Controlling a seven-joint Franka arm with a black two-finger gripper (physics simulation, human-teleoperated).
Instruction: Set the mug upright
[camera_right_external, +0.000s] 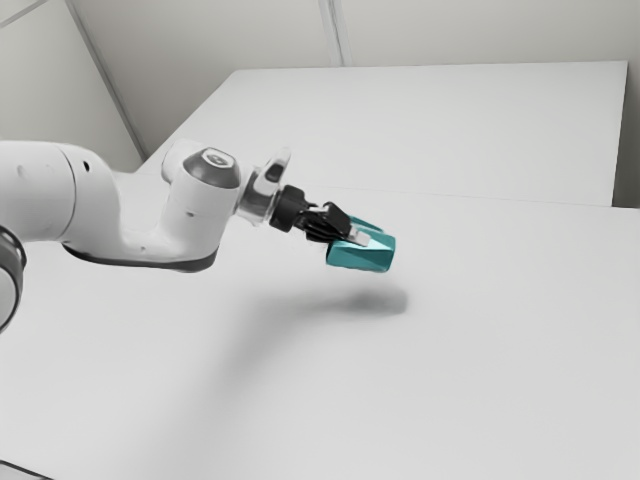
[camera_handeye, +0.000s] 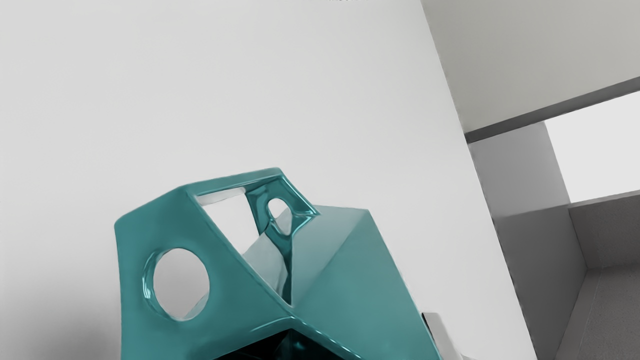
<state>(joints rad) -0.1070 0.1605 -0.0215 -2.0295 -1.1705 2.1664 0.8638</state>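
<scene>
1. Mug (camera_right_external: 365, 258) at the tip of the gripper (camera_right_external: 352, 236), raised off the table (camera_right_external: 480, 350), toward the exterior view's right from the arm (camera_right_external: 190, 220).
2. Held between both fingers (camera_handeye: 438, 330), pinched from two sides.
3. In the wrist view: round hole (camera_handeye: 181, 285) through a teal wall, dark hollow (camera_handeye: 295, 347) near the gripper.
4. In the exterior view: soft shadow (camera_right_external: 378, 301) on the table, apart from the mug.

In the wrist view, we are seeing the mug (camera_handeye: 350, 280) and one finger (camera_handeye: 442, 332) partly; the bottom edge is cutting them.
</scene>
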